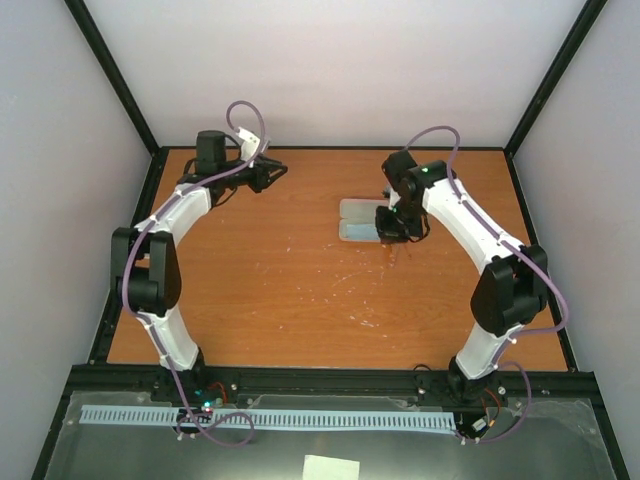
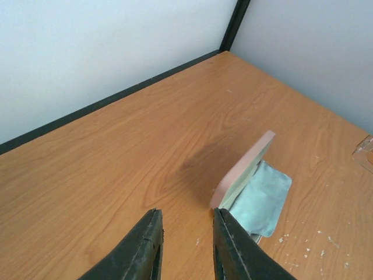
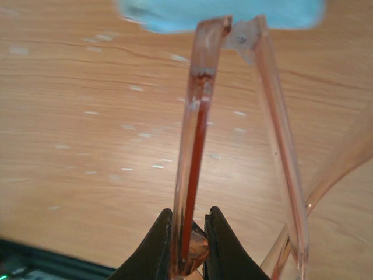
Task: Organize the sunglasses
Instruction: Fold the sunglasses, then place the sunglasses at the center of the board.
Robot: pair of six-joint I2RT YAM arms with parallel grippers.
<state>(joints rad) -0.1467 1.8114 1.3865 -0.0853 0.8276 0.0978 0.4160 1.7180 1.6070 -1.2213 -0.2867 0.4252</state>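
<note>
My right gripper (image 3: 187,213) is shut on the sunglasses (image 3: 198,116), pinching one thin translucent orange part of the frame; the other arm (image 3: 280,134) runs beside it. It holds them well above the table, at the near edge of the blue-grey cloth (image 3: 221,11). In the top view the right gripper (image 1: 392,230) sits at the right end of the cloth (image 1: 358,220). My left gripper (image 2: 186,216) is open and empty at the back left (image 1: 272,175). It faces the pink case (image 2: 245,169), seen edge-on beside the cloth (image 2: 262,198).
The orange wooden table (image 1: 300,290) is walled by white panels with black frame posts (image 1: 115,75). White specks lie scattered on the wood near the cloth (image 1: 350,275). The two arm bases stand at the near edge.
</note>
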